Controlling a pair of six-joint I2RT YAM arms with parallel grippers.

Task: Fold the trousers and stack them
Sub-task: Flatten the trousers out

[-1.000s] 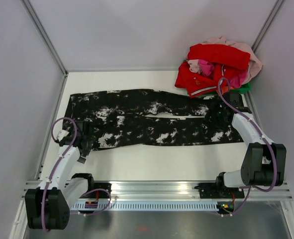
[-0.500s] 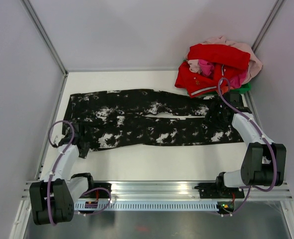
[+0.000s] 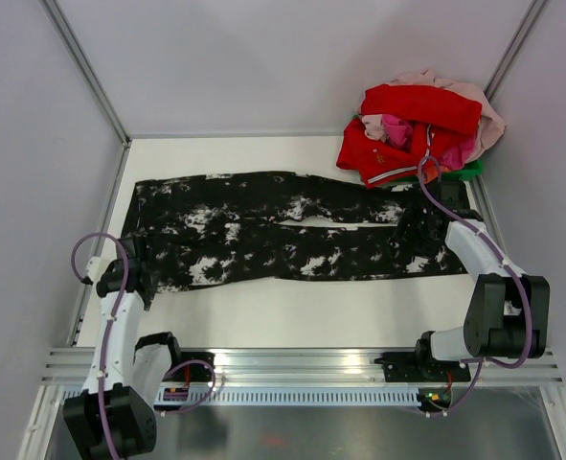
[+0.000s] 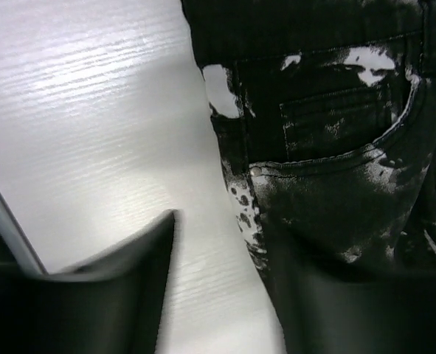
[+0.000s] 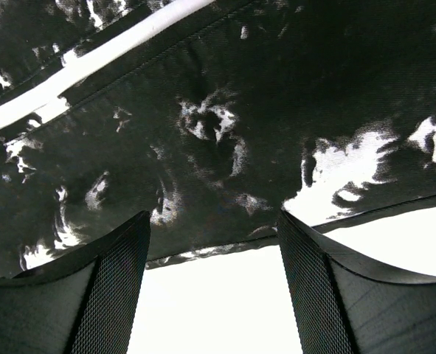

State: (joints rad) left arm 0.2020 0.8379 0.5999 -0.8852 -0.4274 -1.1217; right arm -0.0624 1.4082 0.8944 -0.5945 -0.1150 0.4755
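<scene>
While the left gripper (image 3: 135, 275) and right gripper (image 5: 212, 221) gape, the trousers (image 3: 283, 230) stretch sideways, waist pointing left.

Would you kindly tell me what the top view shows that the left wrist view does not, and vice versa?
Only the top view shows the whole trousers spread flat and the red and pink clothes pile in the far right corner. Only the left wrist view shows a pocket and rivet close up. Both show the trousers' waist end on the white table.
</scene>
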